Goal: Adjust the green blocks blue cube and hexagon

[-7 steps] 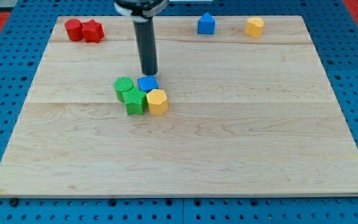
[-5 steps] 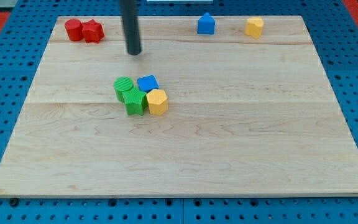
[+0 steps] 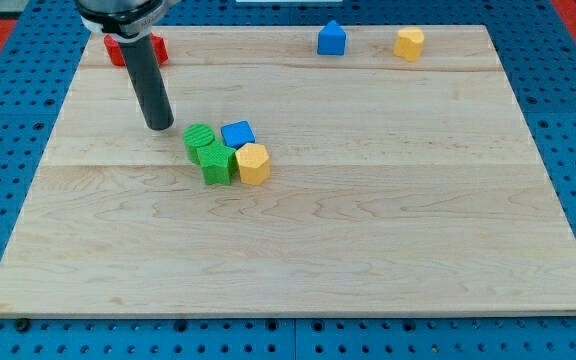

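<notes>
A green cylinder, a second green block, a blue cube and a yellow hexagon sit packed together left of the board's middle. My tip rests on the board just left of the green cylinder and slightly above it in the view, a small gap away. The dark rod rises from there toward the view's top left.
Two red blocks lie at the view's top left, partly hidden behind the rod. A blue house-shaped block and a yellow block lie along the top edge at the right. The wooden board lies on a blue pegboard.
My tip moved from just above the blue cube, up and left across the board, then down to the left side of the green cylinder. The blocks have not moved.
</notes>
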{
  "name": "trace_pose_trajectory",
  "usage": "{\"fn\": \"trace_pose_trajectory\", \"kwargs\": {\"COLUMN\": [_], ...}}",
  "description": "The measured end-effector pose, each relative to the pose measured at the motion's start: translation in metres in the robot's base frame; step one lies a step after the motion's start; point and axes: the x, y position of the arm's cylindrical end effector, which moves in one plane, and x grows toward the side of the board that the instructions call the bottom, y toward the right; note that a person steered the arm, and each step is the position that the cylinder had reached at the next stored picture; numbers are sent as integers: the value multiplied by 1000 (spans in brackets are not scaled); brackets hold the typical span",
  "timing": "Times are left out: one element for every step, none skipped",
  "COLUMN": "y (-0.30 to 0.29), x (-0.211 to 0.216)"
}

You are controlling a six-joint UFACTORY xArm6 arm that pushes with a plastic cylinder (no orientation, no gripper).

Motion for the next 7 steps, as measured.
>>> {"fn": "trace_pose_trajectory", "kwargs": {"y": [17, 33, 33, 38, 61, 75, 22], "x": [11, 17, 32, 36, 36, 43, 29]}}
